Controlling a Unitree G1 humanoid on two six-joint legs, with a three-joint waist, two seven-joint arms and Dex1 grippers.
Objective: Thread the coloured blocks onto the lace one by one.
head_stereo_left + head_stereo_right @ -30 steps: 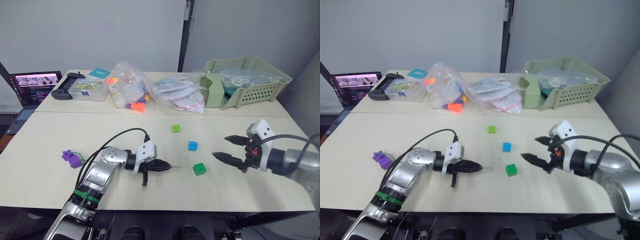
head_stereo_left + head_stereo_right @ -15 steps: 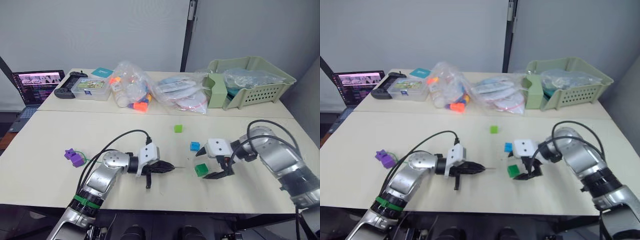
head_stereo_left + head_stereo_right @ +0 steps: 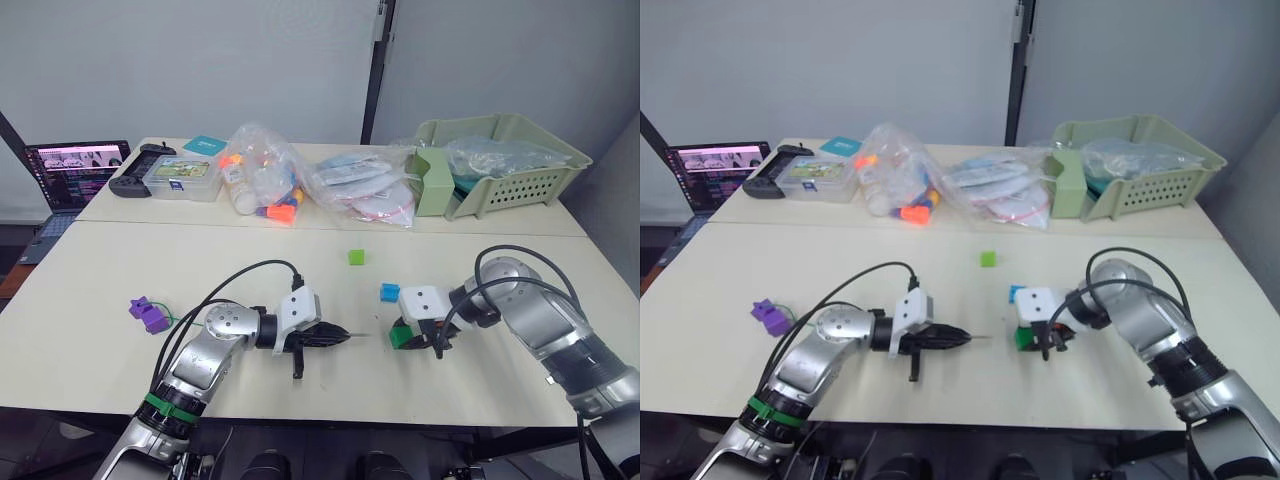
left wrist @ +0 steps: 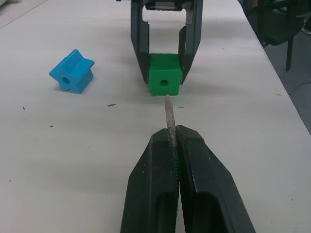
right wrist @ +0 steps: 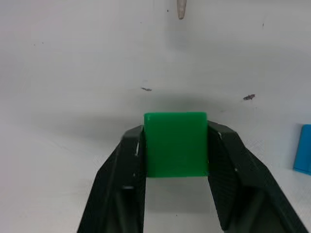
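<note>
My left gripper (image 4: 170, 133) is shut on the lace's pale stiff tip (image 4: 168, 112), which points at the hole in a dark green block (image 4: 164, 80) just ahead of it. My right gripper (image 5: 176, 133) is shut on that block (image 3: 400, 335), one finger against each side, low over the table. The green lace (image 3: 176, 318) trails back to two purple blocks (image 3: 146, 313) at the left. A blue block (image 3: 389, 292) lies just behind the right gripper, and a light green block (image 3: 355, 257) lies farther back.
Along the far table stand a green basket (image 3: 520, 165), clear bags of toys (image 3: 262, 180), a clear box (image 3: 180, 178), a black controller (image 3: 135, 182) and a laptop (image 3: 72, 172). A black cable (image 3: 240, 275) loops over my left arm.
My right arm swung in from the right, and its wide-open fingers closed around the dark green block. The left gripper held still with the lace tip.
</note>
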